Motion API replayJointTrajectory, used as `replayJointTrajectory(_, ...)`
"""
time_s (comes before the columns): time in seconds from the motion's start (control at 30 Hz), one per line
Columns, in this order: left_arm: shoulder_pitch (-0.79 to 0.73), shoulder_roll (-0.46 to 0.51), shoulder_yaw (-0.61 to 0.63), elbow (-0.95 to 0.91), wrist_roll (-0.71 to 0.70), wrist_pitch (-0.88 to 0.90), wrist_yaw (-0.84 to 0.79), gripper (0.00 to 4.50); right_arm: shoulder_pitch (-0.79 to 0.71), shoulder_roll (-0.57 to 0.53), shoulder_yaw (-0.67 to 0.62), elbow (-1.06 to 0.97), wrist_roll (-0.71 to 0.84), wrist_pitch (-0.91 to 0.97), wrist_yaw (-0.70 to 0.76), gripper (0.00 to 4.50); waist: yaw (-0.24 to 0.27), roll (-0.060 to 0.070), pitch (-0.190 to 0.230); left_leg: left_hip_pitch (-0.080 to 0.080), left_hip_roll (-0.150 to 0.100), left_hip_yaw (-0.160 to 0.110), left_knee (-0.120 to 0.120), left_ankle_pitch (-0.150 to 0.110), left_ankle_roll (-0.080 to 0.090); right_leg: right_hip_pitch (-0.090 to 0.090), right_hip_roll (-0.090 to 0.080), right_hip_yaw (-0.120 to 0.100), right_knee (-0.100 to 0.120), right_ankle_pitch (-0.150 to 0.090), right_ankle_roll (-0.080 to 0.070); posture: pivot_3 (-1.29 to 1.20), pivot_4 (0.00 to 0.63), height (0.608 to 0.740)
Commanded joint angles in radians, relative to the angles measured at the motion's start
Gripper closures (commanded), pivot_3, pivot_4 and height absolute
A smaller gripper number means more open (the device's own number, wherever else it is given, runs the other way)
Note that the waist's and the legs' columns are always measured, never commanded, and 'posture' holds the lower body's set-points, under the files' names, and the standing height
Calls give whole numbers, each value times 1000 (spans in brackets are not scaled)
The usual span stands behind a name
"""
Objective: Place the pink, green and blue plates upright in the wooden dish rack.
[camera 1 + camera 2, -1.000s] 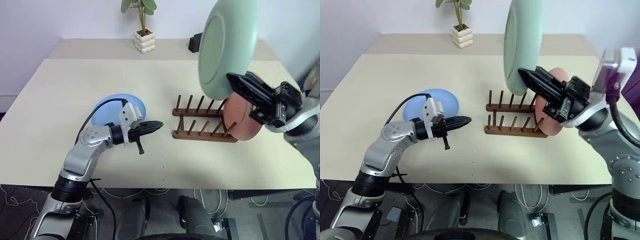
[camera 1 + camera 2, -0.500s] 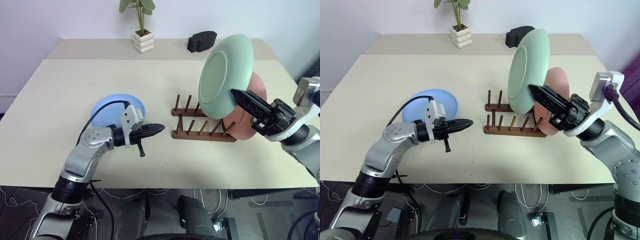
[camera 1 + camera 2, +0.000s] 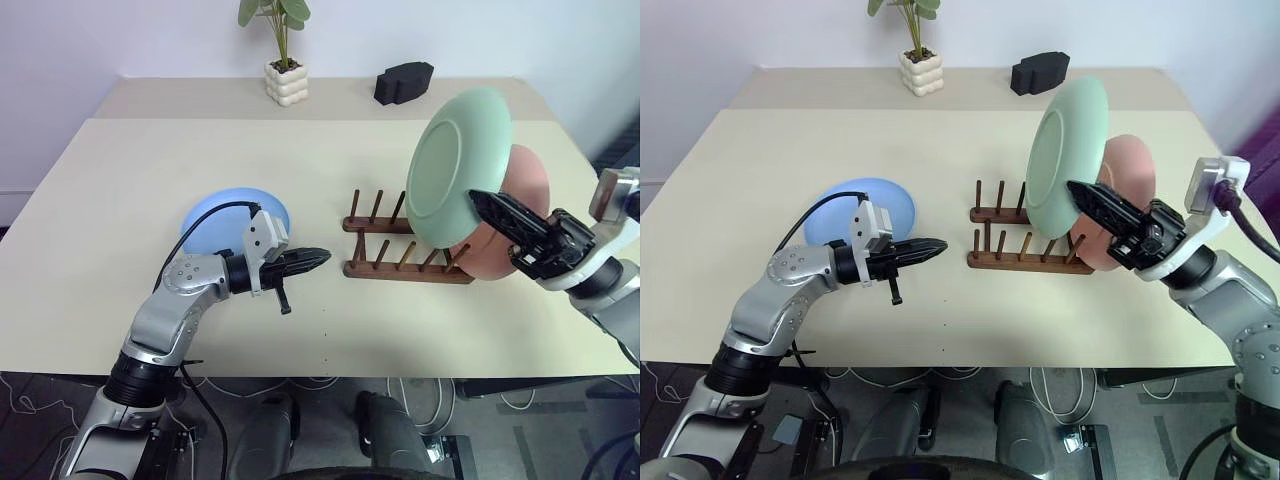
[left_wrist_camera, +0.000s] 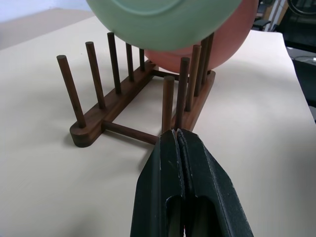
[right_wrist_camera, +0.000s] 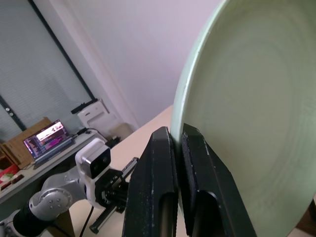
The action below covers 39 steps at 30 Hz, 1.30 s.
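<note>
The green plate (image 3: 458,165) is pinched at its lower rim by the right gripper (image 3: 488,207), fingers clamped on either side of the edge (clearly seen in the right wrist view). The plate is held on edge in the air, above the right end of the wooden dish rack (image 3: 405,247), with its concave face turned right.

The pink plate (image 3: 510,220) is seen standing upright at the right end of the rack, just behind the green one. The remaining slots to its left are unoccupied.

The blue plate (image 3: 222,217) is lying flat on the cream table (image 3: 130,180), left of the rack and apart from it.

The left gripper (image 3: 312,259) is held level between the blue plate and the rack, fingers pressed together on nothing, pointing right at the rack's near left end.

At the far edge, a potted plant (image 3: 286,60) in a white pot and a black object (image 3: 404,81) are noted. No legible writing or labels can be made out.
</note>
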Motion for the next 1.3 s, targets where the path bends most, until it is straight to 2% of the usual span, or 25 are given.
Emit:
replayJointTrajectory(0.03, -7, -3, -1, -28, -6, -14, -3, 4500, -1, 4, -29, -7, -2, 2, 11, 4452, 0, 0, 0, 0, 0, 0, 0, 0, 0, 0, 0, 0, 0, 0, 0, 0, 150, 736)
replayJointTrajectory(0.77, -10, 1, -4, -41, -5, -1, 6, 4500, -19, 39, -20, 11, -141, -10, 47, 4452, 0, 0, 0, 0, 0, 0, 0, 0, 0, 0, 0, 0, 0, 0, 0, 0, 150, 736)
replayJointTrajectory(1.03, -8, 0, -5, -45, -7, 1, 8, 4500, -14, 35, -32, 20, -108, 28, 64, 4452, 0, 0, 0, -1, 0, 0, 0, 0, 0, -1, 0, 0, 0, 0, 0, 0, 150, 736)
replayJointTrajectory(1.13, -9, -2, -6, -46, -8, 3, 8, 4500, -2, 27, -33, 17, -124, 30, 74, 3456, 0, 0, 0, -1, 0, 0, 0, 0, 0, -1, 0, 0, 0, 0, 0, 0, 150, 736)
replayJointTrajectory(1.3, -9, -2, -8, -46, -9, 4, 7, 4500, 8, 32, -38, 9, -138, 24, 72, 1035, 0, 0, 0, -1, 0, 0, 0, 0, 0, -1, 0, 0, 0, 0, 0, 0, 150, 736)
